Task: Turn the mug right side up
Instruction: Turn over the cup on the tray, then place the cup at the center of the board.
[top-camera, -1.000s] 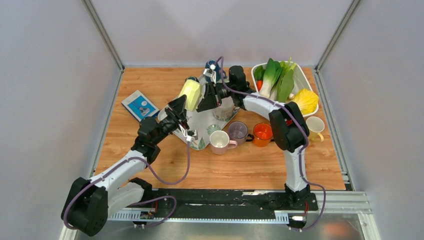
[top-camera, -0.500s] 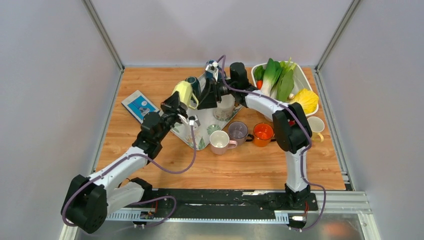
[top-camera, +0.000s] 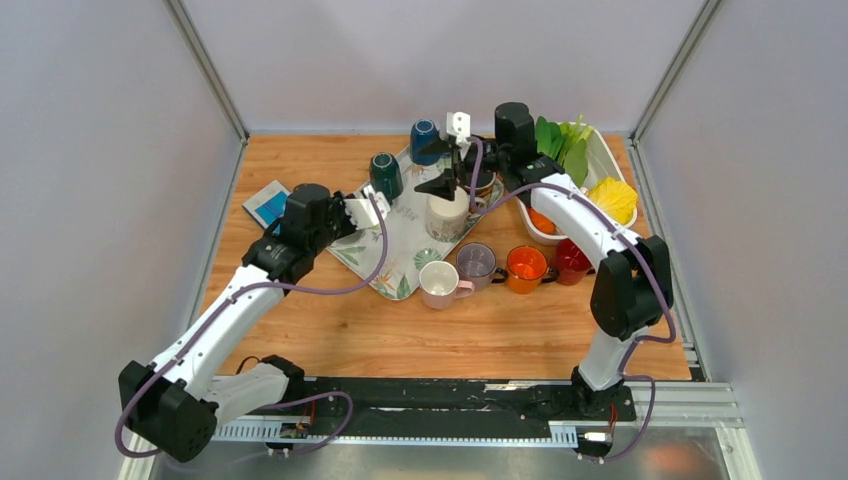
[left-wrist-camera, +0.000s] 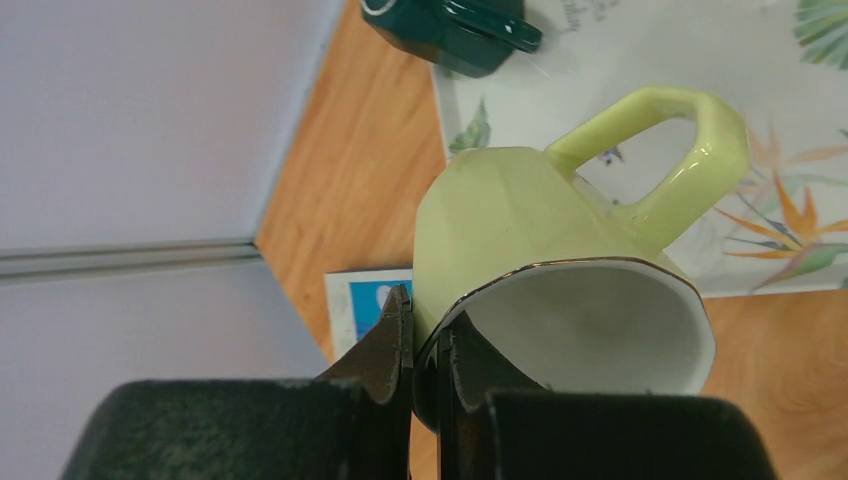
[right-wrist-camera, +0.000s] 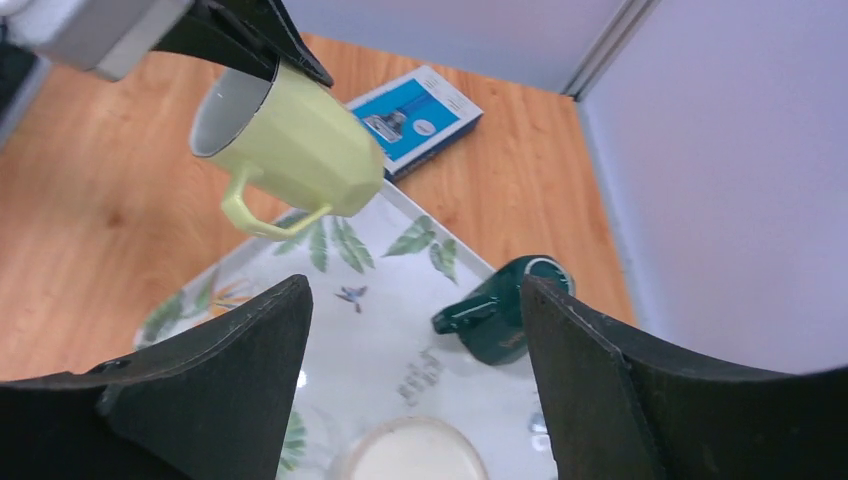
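No legible text anywhere. Blue booklet on bench, beyond right claw: cover print too small to read. Tray under claw: faint script beside dark green mug, unreadable.

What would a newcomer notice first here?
A pale yellow-green ceramic mug hangs tilted in mid-air near the left edge of the leaf-print tray, its rim pinched by the left gripper. The right gripper gapes open over the tray, and a white basin of leafy greens sits far right.
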